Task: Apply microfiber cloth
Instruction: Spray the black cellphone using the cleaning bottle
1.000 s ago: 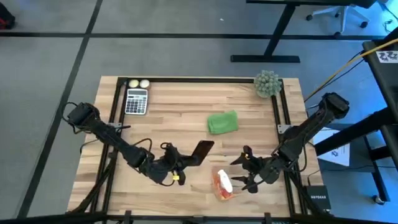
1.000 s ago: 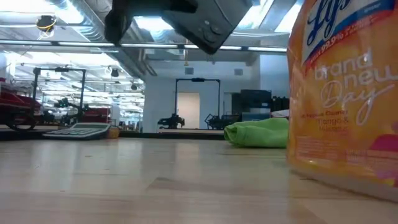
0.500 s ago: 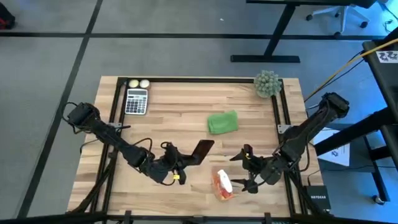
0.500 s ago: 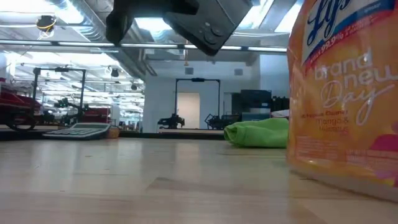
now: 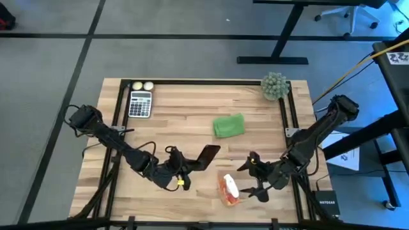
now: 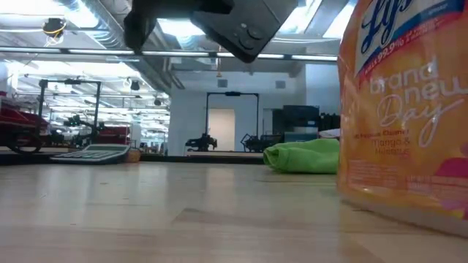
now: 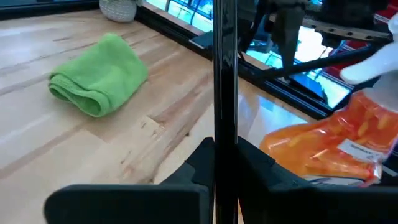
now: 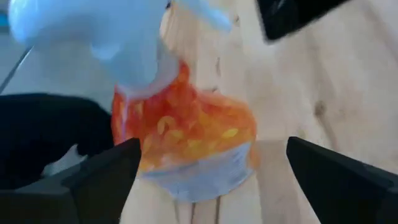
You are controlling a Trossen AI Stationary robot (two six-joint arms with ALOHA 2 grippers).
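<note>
The bright green microfiber cloth (image 5: 229,125) lies bunched on the table's far middle, also seen in the low view (image 6: 303,155) and the left wrist view (image 7: 99,73); no gripper touches it. My left gripper (image 5: 186,164) is shut on a black phone (image 5: 208,153) near the table's middle. An orange spray bottle (image 5: 228,189) with a white head stands upright near the front edge. Just right of it my right gripper (image 5: 254,181) is open, its fingers (image 8: 81,180) apart on either side of the bottle (image 8: 186,134) without touching it. My left gripper pinches the phone's near end (image 7: 222,163) between its two fingers, which press on the phone's two broad faces. The fingers come roughly level from the table's left. The phone (image 6: 241,25) sticks out beyond them, tilted and lifted clear of the table.
A calculator (image 5: 140,103) and two pale balls (image 5: 142,85) sit at the far left corner. A grey-green spiky ball plant (image 5: 275,85) stands at the far right. A black frame rail (image 5: 286,121) runs along the table's right side. Bare wood lies between phone and cloth.
My right gripper has kept about the same place beside the spray bottle, staying open. The bottle, the cloth and the held phone have kept their places.
</note>
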